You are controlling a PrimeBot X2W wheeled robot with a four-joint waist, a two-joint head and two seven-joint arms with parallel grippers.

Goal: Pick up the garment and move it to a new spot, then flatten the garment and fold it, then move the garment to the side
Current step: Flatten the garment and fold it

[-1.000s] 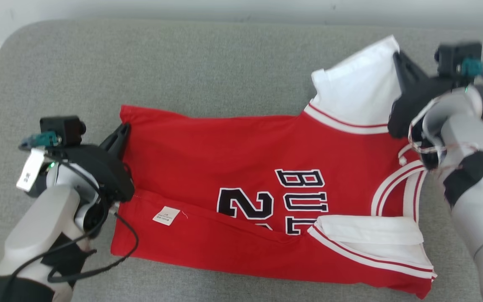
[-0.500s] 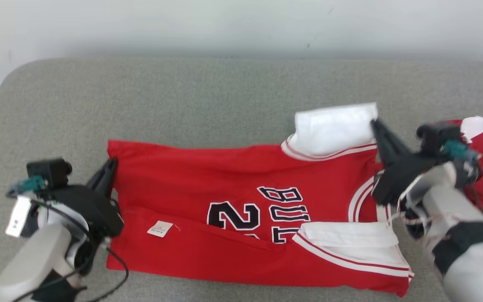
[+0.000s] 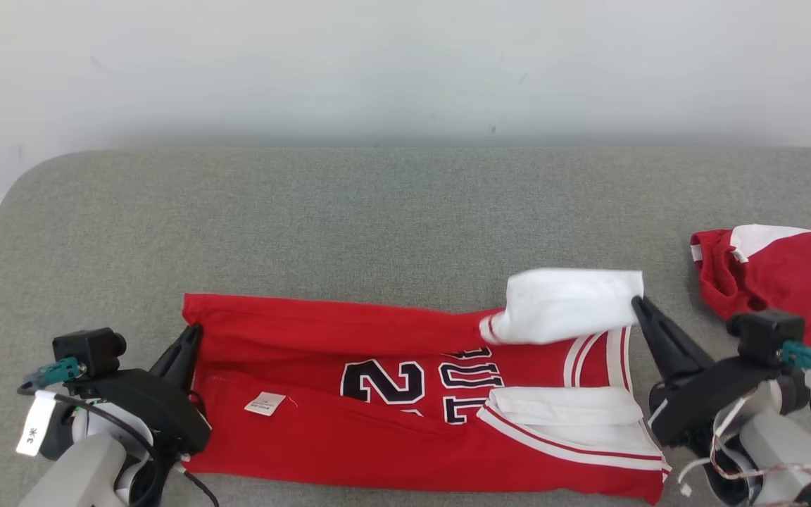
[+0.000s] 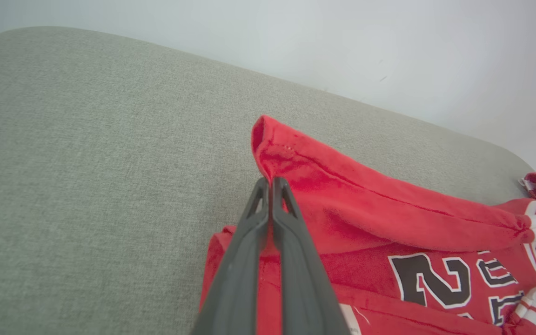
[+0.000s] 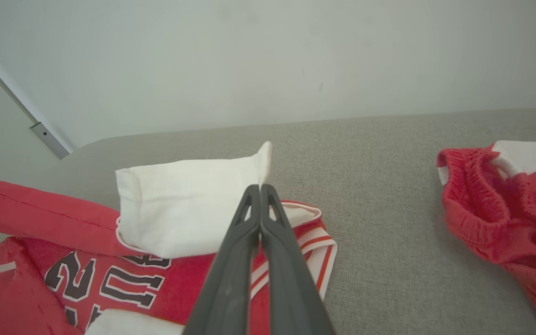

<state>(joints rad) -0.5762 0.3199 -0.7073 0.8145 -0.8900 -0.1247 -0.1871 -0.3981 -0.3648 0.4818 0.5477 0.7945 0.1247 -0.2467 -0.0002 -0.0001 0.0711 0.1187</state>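
Currently in hand: red knit jersey [image 3: 349,429] with white sleeves and black lettering, lying lengthwise on the grey fabric-covered worktop [image 3: 377,211], close to your edge of it.
Left pincer [image 3: 193,331]: pressed together on the red hem corner at the jersey's far left. The wrist view shows cloth nipped at the tips.
Right pincer [image 3: 636,301]: pressed together on a corner of the far white sleeve [image 3: 567,304], which is raised off the worktop.
Change: within the last second both held corners have come toward you. The far long edge now rolls over the body, and the sleeve overhangs the top of the lettering. Your head camera has also tilted up, so discount the shift of the whole picture.
Near flap: already turned inward, small white care label [image 3: 263,403] showing.
Meaning for the task: judged a second lengthwise fold, half made. The far edge has yet to land on the near flap.
Bystander item: crumpled red-and-white garment [image 3: 778,274], well apart to the right.
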